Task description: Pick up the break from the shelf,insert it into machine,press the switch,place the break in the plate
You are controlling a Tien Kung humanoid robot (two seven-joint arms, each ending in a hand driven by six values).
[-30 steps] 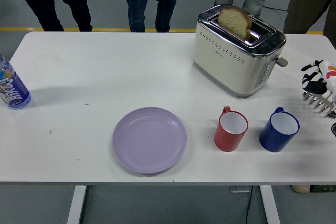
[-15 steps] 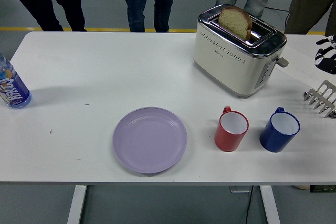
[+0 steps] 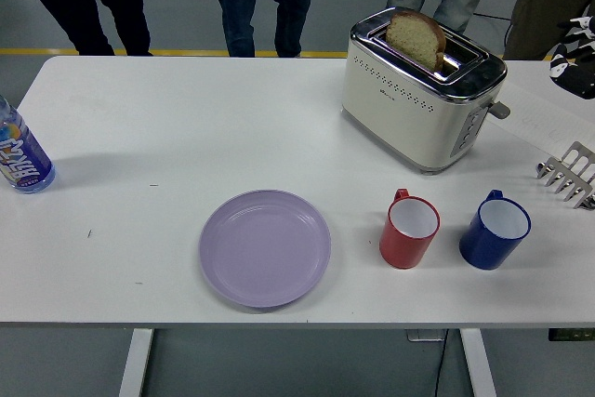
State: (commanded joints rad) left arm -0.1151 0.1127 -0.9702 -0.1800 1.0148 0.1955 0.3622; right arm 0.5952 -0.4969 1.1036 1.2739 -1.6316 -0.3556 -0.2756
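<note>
A slice of bread [image 3: 416, 37] stands upright in the toaster [image 3: 420, 99] near the table's [image 3: 186, 137] far right corner. The robot's right hand [image 3: 574, 51], partly cut off at the right edge, hovers just right of it; its finger state cannot be told. The purple plate [image 3: 265, 247] waits by the near edge.

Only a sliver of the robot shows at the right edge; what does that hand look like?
The right hand is black with white patches, glossy and jointed, cut off by the picture's edge. No cables or printed markings can be made out. The left arm is out of view.
</note>
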